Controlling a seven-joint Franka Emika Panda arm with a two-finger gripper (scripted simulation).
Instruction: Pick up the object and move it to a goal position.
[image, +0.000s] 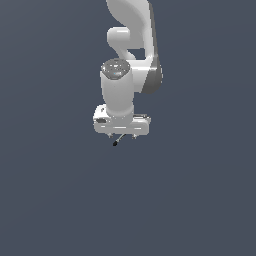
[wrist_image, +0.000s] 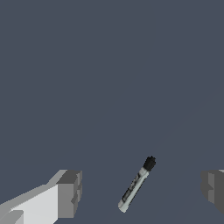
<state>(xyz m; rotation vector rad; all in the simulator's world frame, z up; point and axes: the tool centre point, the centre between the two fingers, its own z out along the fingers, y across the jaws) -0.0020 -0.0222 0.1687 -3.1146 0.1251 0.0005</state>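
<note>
The object (wrist_image: 136, 184) is a thin stick with a pale grey shaft and a small black end, lying slantwise on the dark grey floor. In the wrist view it lies between my two fingers, with a wide gap to each. My gripper (wrist_image: 141, 192) is open, one finger (wrist_image: 70, 192) on one side and the other (wrist_image: 213, 187) at the picture's edge. In the exterior view the white arm hangs straight down, and the object (image: 118, 140) pokes out just below the gripper (image: 121, 136), its black end lowest. The fingers touch nothing.
A plain dark grey surface (image: 200, 200) fills both views. The arm's white links (image: 125, 65) rise to the exterior view's top edge. No other objects show.
</note>
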